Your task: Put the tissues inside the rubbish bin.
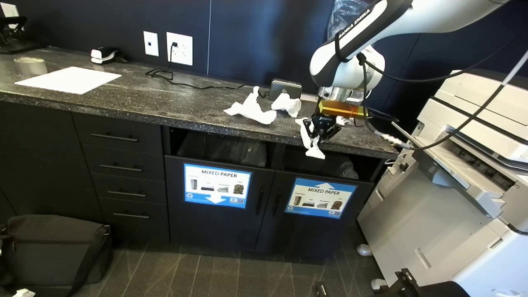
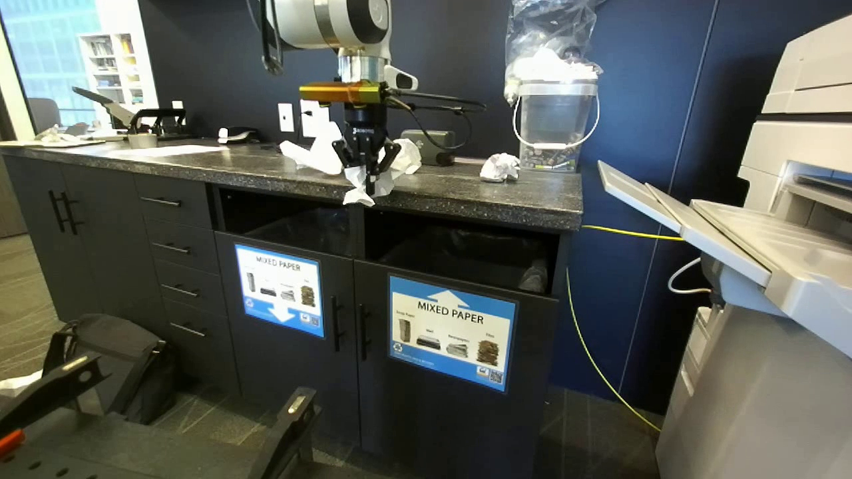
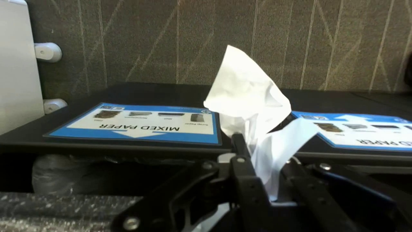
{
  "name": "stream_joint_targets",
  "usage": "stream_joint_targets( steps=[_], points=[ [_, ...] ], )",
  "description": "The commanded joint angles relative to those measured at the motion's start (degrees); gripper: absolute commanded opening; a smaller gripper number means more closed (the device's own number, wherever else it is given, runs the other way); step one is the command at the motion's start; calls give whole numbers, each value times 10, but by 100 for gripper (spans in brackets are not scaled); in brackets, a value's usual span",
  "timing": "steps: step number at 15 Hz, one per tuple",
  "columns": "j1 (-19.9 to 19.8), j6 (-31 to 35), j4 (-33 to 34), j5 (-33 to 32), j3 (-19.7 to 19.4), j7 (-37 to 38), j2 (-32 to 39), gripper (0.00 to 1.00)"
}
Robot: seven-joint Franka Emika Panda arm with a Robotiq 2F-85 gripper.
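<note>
Out at the front edge of the worktop (image 1: 173, 105), had one tissue (image 3: 249, 103) clamped in the claw (image 2: 370, 185), pinched between both fingers (image 3: 246, 170) with loose ends past the tips. Hung close to the two paper bins (image 2: 459, 259) built into the cupboard (image 2: 439, 412), but not inside either the bin nearer the printer (image 1: 346, 168) or the bin nearer the drawers (image 1: 231, 149). In the wrist view, sat roughly in line with the divider (image 2: 358, 229) between them, so couldn't call a favourite.

Progress-wise, had the grab done for that one, at a guess, but not the drop. Couldn't see far enough into those dark bins to rule out tissues in there already. On the worktop, counted three more to deal with: a twisted tissue (image 1: 252, 109), a bunched tissue (image 1: 286, 105) just in front of the small box (image 1: 288, 86), and a balled-up tissue (image 2: 499, 167) near the clear bucket (image 2: 556, 120). So yeah, looked like early days, going purely by the four in sight. Needed a release over one of the bins, then the same again three times over. Couldn't fully rule out the bucket as the target, but would've bet on the paper bins.
</note>
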Motion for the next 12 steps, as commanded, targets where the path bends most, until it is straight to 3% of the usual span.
stream_joint_targets(
  steps=[1, 6, 8, 9, 12],
  points=[
    [22, 70, -144, -28, 4, 46, -88, 13],
    [63, 233, -314, -62, 12, 129, -134, 13],
    [91, 314, -360, -114, -9, 186, -123, 13],
    [111, 344, -375, -151, -31, 224, -116, 13],
    [211, 417, -353, -315, -173, 366, -64, 13]
  ],
)
